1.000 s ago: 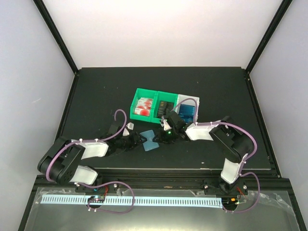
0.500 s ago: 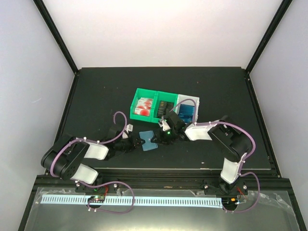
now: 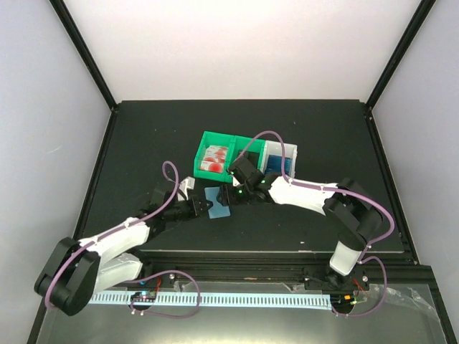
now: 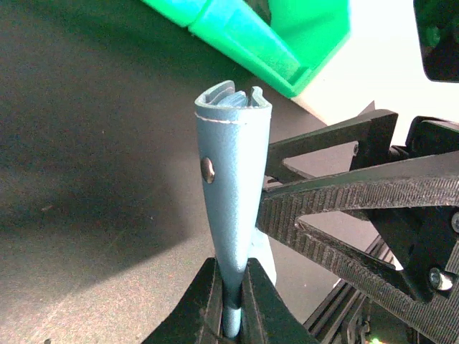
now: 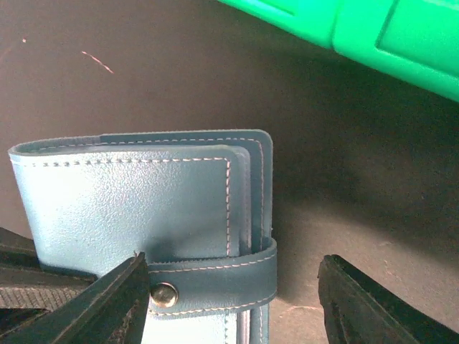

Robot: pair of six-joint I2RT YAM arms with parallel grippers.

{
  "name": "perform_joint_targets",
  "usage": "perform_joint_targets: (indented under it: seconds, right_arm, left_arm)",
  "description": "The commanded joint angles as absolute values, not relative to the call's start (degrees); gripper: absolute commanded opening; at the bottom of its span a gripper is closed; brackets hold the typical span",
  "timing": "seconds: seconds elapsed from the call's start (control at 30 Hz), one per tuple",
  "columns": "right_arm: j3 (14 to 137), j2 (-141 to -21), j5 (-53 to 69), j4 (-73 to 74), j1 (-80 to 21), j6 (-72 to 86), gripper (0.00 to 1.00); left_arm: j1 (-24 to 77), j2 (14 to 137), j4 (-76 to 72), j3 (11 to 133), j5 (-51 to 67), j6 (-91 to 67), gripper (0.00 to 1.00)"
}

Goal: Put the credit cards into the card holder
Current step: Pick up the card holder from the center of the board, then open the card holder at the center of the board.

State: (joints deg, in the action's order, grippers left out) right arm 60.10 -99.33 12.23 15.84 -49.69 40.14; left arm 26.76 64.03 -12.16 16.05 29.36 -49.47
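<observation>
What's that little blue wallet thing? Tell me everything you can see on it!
The card holder is teal-blue and looks like grainy leather with pale stitching. It is folded shut, with a strap wrapped round one edge and a small metal snap on it. The left gripper is shut on one end of it. The right gripper is open around the strap end. It is close to the green bin. I can't tell whether it touches the table.

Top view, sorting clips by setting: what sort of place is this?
Likely a robot test booth: two arms bolted to a black table, plain white walls in a black frame, small plastic bins of cards.
</observation>
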Motion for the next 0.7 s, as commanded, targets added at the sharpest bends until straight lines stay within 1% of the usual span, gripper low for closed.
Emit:
perform_joint_targets:
  seconds: [0.0,0.17,0.3,0.47,0.67]
  right_arm:
    - [63.4,-99.2,7.3,20.7,-51.2,37.1,0.66]
    - [65.0,-100.0,12.2,18.9,-52.4,35.3,0.7]
    - [65.4,-100.9,10.7,20.3,-52.5,35.8,0.7]
    - [65.1,-101.0,3.0,25.8,-52.5,36.1,0.66]
    - [64.6,-99.6,-13.7,33.8,-52.3,39.0,0.59]
  left_arm:
    - [27.1,58.6,-2.8,19.7,26.4,-45.7,0.02]
    - [27.1,57.4,0.2,21.3,25.8,-44.5,0.02]
    - [27.1,57.5,1.3,22.2,25.6,-44.0,0.02]
    - [27.1,57.0,2.1,22.6,25.0,-44.1,0.02]
    - [27.1,56.1,4.1,23.4,23.9,-43.5,0.01]
